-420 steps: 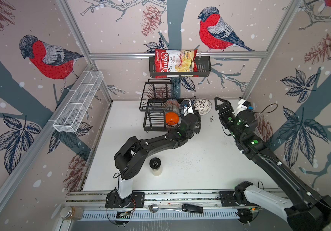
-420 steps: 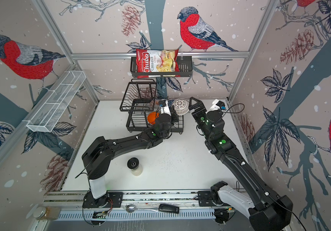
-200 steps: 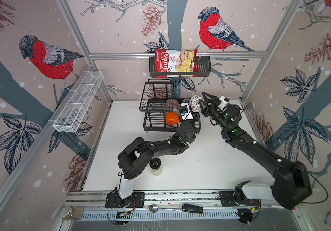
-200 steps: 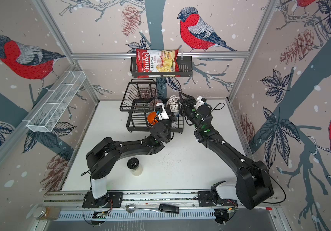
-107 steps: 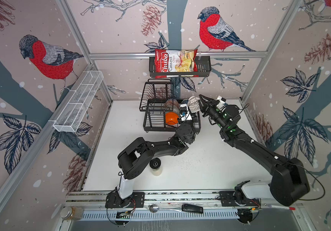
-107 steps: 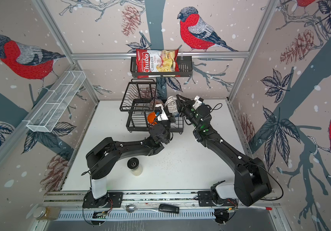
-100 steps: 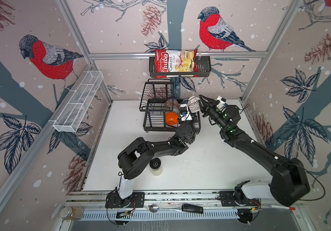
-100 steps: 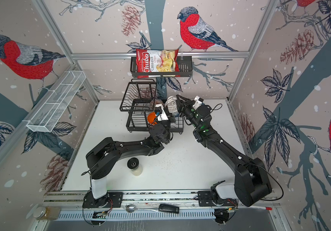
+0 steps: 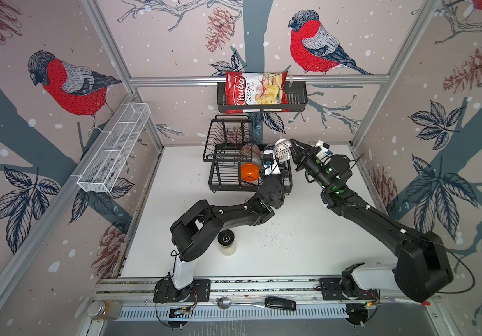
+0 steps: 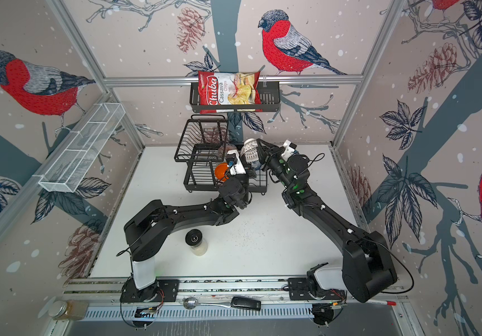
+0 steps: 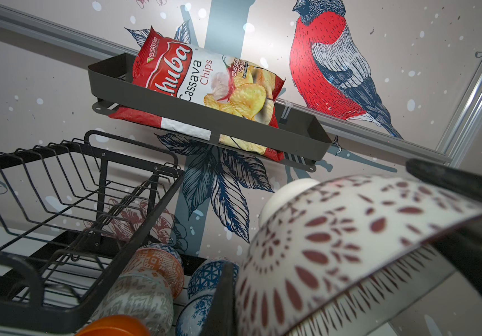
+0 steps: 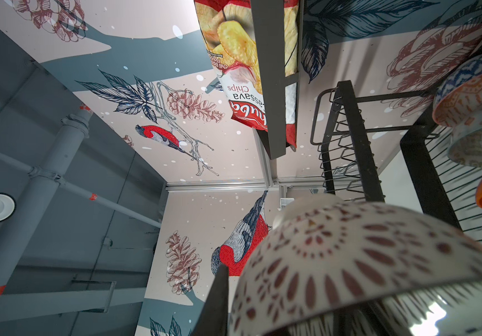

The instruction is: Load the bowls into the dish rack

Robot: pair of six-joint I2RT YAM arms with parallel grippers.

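In both top views the dish rack (image 9: 224,175) (image 10: 199,178) stands at the far edge of the white desk (image 9: 292,232), about mid-width, with its raised upper basket on the far left part. The white lattice bowl (image 9: 282,149) (image 10: 250,152) hangs in the air over the far right corner of the rack's lower tray, tipped so that its foot points toward the far wall. The left gripper (image 9: 276,159) meets it from the near side and the right gripper (image 9: 293,149) from the right. The plain orange bowl (image 9: 250,172) sits in the lower tray, just left of the left wrist. A black-lidded jar (image 9: 226,241) stands well apart on the near desk.

In the left wrist view the white lattice bowl (image 11: 350,247) looms close. One of the left fingers (image 11: 223,293) lies against its outer wall, and the pair is clamped on the rim. A right finger (image 11: 452,180) rests on the outer wall at the opposite side. Beyond, in the lower tray, the orange-white bowl (image 11: 158,264), the grey-green bowl (image 11: 138,299) and two blue-white bowls (image 11: 210,276) stand on edge, close together.

In the right wrist view the bowl (image 12: 365,261) fills the space nearest the lens. One of the right fingers (image 12: 218,296) stands along its outer wall, and the pair is closed on the rim. The racked bowls show behind it.
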